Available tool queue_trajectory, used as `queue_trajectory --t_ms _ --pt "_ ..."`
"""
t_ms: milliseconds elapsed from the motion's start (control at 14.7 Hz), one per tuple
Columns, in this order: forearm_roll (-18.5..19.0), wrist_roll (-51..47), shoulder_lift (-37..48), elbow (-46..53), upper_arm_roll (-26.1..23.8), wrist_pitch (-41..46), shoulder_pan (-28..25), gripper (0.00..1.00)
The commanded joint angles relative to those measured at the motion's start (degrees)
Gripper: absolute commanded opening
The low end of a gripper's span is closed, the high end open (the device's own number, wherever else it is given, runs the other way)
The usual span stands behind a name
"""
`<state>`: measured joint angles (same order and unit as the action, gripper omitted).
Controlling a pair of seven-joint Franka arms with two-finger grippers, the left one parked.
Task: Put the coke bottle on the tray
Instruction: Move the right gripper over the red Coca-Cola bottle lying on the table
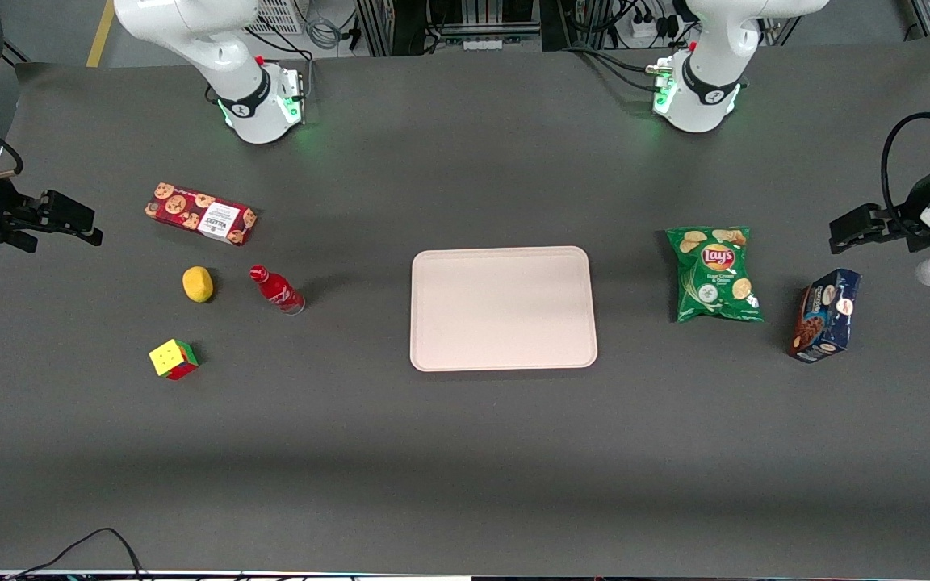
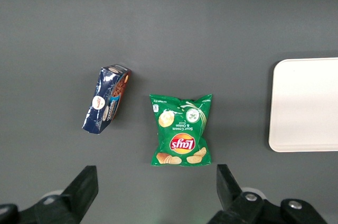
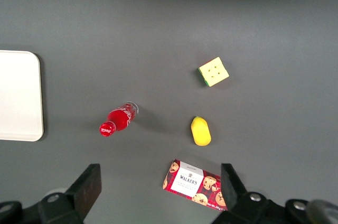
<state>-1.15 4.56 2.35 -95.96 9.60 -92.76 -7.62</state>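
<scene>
The gripper (image 3: 156, 192) hangs high above the working arm's end of the table (image 1: 465, 452), its two fingers (image 3: 87, 184) spread wide with only air between them — it holds nothing and touches nothing. In the front view the gripper (image 1: 69, 218) sits at the table's edge, well apart from every object.

Below it and nearest is the cookie box (image 3: 196, 183), lying flat. Just past the box, nearer the front camera, lie the lemon (image 3: 200, 131) and the coke bottle (image 3: 118, 120), side by side but apart. The coke bottle (image 1: 276, 289) stands on its clear base on the bare mat, cap up, touching nothing; the lemon (image 1: 198, 284) is near it on the working arm's side, and the cookie box (image 1: 200, 213) is farther from the front camera than both. The puzzle cube (image 1: 173, 359) lies nearer the front camera than the lemon, well clear of the bottle.

The tray (image 1: 433, 355) lies flat toward the middle of the table, well away from the gripper, with a wide strip of bare mat between its rim and the bottle. Nothing rests on the tray (image 3: 33, 129).

Toward the parked arm's end — the far reach from the gripper — lie a chips bag (image 1: 714, 274) and a blue box (image 1: 827, 315), each separate from the tray.
</scene>
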Motion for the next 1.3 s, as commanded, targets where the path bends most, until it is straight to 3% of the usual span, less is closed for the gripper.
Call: queue_trajectory --t_ms 0,273,545,886,1227 --pt "-0.61 0.89 -1.21 2.09 0.68 1.62 -0.47 1.0" --pt "-0.78 -0.69 -0.68 1.13 -0.02 1.71 -0.56 1.0" --pt "-1.22 -5.35 1.77 -5.71 -3.97 -1.62 -0.64 1.0" --pt "-1.31 -10.53 8.72 -25.65 -9.93 -18.91 -0.64 1.0" --pt "-1.4 -12.29 8.37 -34.98 -13.72 -29.83 -0.64 1.0"
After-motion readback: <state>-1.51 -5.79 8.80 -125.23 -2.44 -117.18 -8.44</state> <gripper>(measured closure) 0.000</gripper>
